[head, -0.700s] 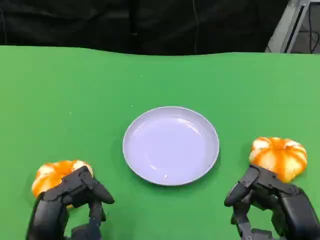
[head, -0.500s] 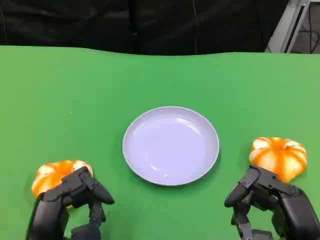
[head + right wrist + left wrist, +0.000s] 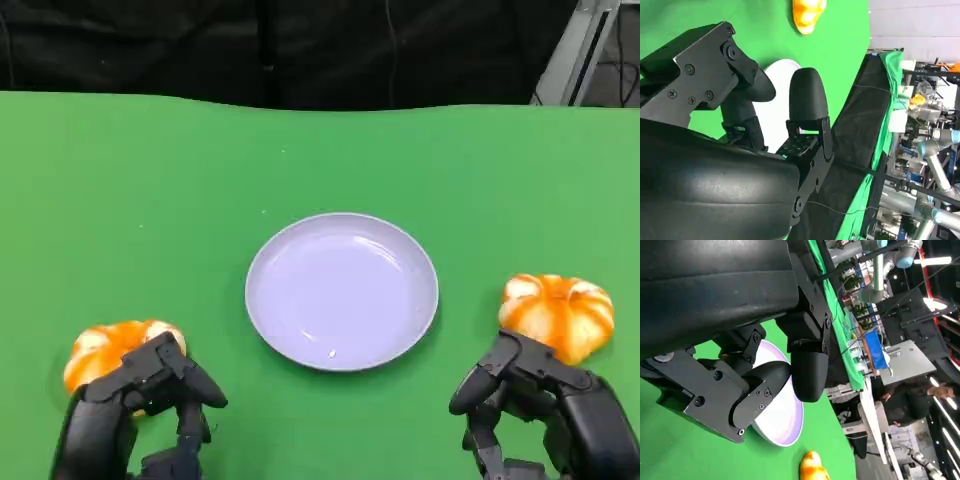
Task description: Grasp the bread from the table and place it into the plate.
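Note:
A round white plate lies in the middle of the green table. One orange-and-white bread sits at the near left, partly hidden behind my left hand, which hovers just in front of it holding nothing, fingers apart. A second bread sits at the near right, just beyond my right hand, which is also empty with fingers apart. In the left wrist view my left hand frames the plate and the far bread. The right wrist view shows my right hand, the plate and the other bread.
The green tablecloth runs back to a black curtain. A grey metal frame stands at the back right. In the left wrist view a person sits beyond the table's end among lab equipment.

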`<action>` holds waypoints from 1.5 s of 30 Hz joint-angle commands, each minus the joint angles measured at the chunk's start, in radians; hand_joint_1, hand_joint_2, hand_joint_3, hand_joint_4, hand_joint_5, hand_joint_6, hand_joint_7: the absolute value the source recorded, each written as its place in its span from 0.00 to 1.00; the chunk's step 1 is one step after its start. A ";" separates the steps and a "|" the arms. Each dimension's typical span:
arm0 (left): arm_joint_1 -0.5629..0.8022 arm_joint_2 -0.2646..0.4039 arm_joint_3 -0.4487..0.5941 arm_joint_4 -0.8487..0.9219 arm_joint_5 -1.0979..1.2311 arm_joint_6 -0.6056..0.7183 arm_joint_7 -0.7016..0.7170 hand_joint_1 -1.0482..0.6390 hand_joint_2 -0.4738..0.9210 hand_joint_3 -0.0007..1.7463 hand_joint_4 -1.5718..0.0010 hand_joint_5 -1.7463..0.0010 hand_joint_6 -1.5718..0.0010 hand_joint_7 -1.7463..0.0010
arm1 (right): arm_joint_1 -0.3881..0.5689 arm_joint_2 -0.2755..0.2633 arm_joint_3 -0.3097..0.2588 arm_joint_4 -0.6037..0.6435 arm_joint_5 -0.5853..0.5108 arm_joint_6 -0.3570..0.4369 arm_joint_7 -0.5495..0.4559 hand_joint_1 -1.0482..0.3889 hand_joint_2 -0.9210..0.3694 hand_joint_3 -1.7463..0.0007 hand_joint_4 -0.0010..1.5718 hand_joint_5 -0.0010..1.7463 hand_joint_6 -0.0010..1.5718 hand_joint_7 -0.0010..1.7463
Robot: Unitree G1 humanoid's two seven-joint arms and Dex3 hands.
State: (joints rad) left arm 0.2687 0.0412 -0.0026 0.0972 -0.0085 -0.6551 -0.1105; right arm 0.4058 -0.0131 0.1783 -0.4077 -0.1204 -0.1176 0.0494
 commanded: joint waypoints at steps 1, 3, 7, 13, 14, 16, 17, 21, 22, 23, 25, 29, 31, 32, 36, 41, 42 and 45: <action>-0.002 0.013 0.010 -0.010 -0.012 0.012 -0.004 0.51 0.66 0.74 0.47 0.01 0.49 0.13 | -0.001 -0.006 -0.003 -0.005 0.006 0.001 -0.002 0.76 0.38 0.26 0.43 0.97 0.44 0.82; 0.001 0.020 0.014 -0.022 -0.028 0.033 -0.012 0.52 0.66 0.73 0.48 0.07 0.50 0.20 | 0.001 -0.006 -0.001 -0.001 0.004 -0.007 -0.003 0.76 0.38 0.25 0.44 0.97 0.44 0.82; 0.013 0.027 0.036 -0.071 0.033 0.094 0.027 0.51 0.84 0.38 0.51 0.44 0.44 0.67 | 0.002 -0.005 0.002 -0.003 -0.003 -0.008 -0.007 0.75 0.38 0.25 0.44 0.97 0.44 0.82; 0.000 0.097 0.066 -0.120 0.273 0.163 0.100 0.44 0.98 0.11 0.65 0.68 0.55 0.97 | 0.007 0.000 0.007 -0.012 0.000 0.002 -0.008 0.75 0.39 0.25 0.44 0.97 0.44 0.82; -0.004 0.111 0.069 -0.124 0.317 0.171 0.115 0.41 0.99 0.08 0.69 0.71 0.59 0.99 | 0.008 0.001 0.009 -0.014 -0.002 0.005 -0.009 0.75 0.38 0.25 0.44 0.97 0.44 0.82; -0.006 0.122 0.068 -0.127 0.353 0.179 0.133 0.39 1.00 0.07 0.72 0.72 0.62 1.00 | 0.009 0.001 0.010 -0.016 -0.003 0.008 -0.010 0.75 0.38 0.25 0.44 0.97 0.44 0.82; -0.006 0.123 0.065 -0.128 0.357 0.182 0.139 0.39 1.00 0.07 0.72 0.73 0.62 1.00 | 0.009 0.001 0.011 -0.016 -0.003 0.008 -0.011 0.75 0.38 0.25 0.44 0.97 0.44 0.82; -0.028 0.202 0.072 -0.168 0.542 0.265 0.162 0.33 1.00 0.08 0.78 0.75 0.69 1.00 | 0.006 0.003 0.014 -0.014 -0.007 0.005 -0.013 0.75 0.38 0.26 0.43 0.97 0.44 0.82; -0.040 0.235 0.071 -0.185 0.624 0.304 0.164 0.31 1.00 0.08 0.83 0.77 0.73 1.00 | 0.005 0.005 0.015 -0.013 -0.006 0.004 -0.014 0.75 0.37 0.26 0.43 0.97 0.44 0.82; -0.047 0.256 0.068 -0.198 0.676 0.333 0.166 0.30 1.00 0.09 0.85 0.79 0.74 1.00 | 0.005 0.006 0.016 -0.012 -0.006 0.005 -0.014 0.75 0.37 0.26 0.43 0.97 0.44 0.82; -0.051 0.268 0.057 -0.209 0.706 0.361 0.171 0.29 1.00 0.09 0.87 0.79 0.75 1.00 | 0.004 0.006 0.016 -0.012 -0.005 0.005 -0.015 0.76 0.37 0.26 0.43 0.97 0.44 0.82; -0.070 0.313 0.013 -0.240 0.832 0.470 0.125 0.27 1.00 0.10 0.92 0.82 0.80 1.00 | 0.001 0.001 0.012 -0.008 -0.006 0.004 -0.011 0.75 0.37 0.26 0.43 0.97 0.44 0.82; -0.089 0.341 -0.020 -0.255 0.917 0.540 0.081 0.26 1.00 0.12 0.96 0.83 0.83 1.00 | -0.001 -0.002 0.010 -0.006 -0.003 0.000 -0.008 0.75 0.37 0.27 0.44 0.97 0.44 0.81; -0.104 0.345 -0.041 -0.253 0.955 0.576 0.060 0.26 1.00 0.12 0.97 0.84 0.84 1.00 | 0.000 -0.003 0.009 -0.004 -0.003 -0.001 -0.008 0.75 0.37 0.27 0.44 0.97 0.44 0.81; -0.156 0.349 -0.108 -0.237 1.038 0.684 0.003 0.26 1.00 0.12 0.99 0.84 0.88 1.00 | 0.002 -0.004 0.009 -0.005 -0.001 -0.002 -0.007 0.75 0.37 0.28 0.44 0.97 0.44 0.81; -0.230 0.350 -0.179 -0.175 1.086 0.775 -0.051 0.27 1.00 0.10 0.99 0.83 0.88 1.00 | 0.003 0.000 0.008 -0.012 0.002 0.009 -0.008 0.75 0.37 0.28 0.44 0.96 0.45 0.81; -0.262 0.344 -0.201 -0.129 1.101 0.799 -0.063 0.27 1.00 0.10 0.98 0.83 0.87 1.00 | 0.004 0.000 0.008 -0.012 0.005 0.008 -0.007 0.75 0.37 0.28 0.44 0.96 0.45 0.81; -0.334 0.334 -0.252 -0.007 1.115 0.847 -0.063 0.27 1.00 0.08 0.96 0.82 0.86 0.99 | 0.003 -0.003 0.008 -0.007 0.003 -0.001 -0.005 0.75 0.36 0.28 0.44 0.96 0.44 0.80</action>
State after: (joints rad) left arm -0.0097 0.3760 -0.2218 -0.0016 1.0914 0.1520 -0.1641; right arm 0.4063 -0.0073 0.1926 -0.4103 -0.1281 -0.1133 0.0441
